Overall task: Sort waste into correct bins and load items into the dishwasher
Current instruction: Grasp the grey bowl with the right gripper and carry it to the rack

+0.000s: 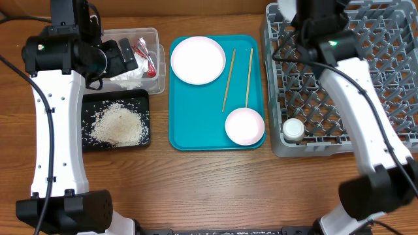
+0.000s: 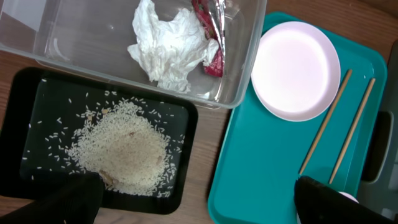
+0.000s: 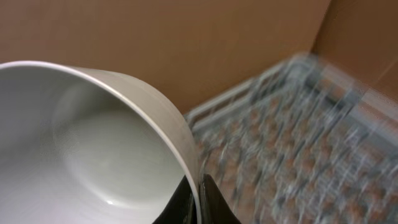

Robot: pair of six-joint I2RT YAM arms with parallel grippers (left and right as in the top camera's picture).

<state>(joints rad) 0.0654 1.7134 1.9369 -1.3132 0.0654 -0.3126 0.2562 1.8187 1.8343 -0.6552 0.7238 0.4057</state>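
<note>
The clear tub (image 1: 155,39) holds crumpled tissue (image 2: 168,46) and the red-and-white wrapper (image 2: 211,25). The black tray (image 1: 88,140) holds a pile of rice (image 1: 117,125). My left gripper (image 2: 199,199) is open and empty, above the black tray (image 2: 18,124) and the tub's near edge. The teal tray (image 1: 196,124) carries a white plate (image 1: 198,60), two chopsticks (image 1: 229,78) and a white bowl (image 1: 244,126). My right gripper (image 3: 199,193) is shut on the rim of another white bowl (image 3: 81,143), above the far left of the grey dish rack (image 1: 339,85). A small white cup (image 1: 293,128) stands in the rack.
The plate (image 2: 295,71) and chopsticks (image 2: 339,124) also show in the left wrist view on the teal tray (image 2: 261,168). Bare wooden table (image 1: 215,189) lies in front of the trays and rack. The right arm crosses over the rack.
</note>
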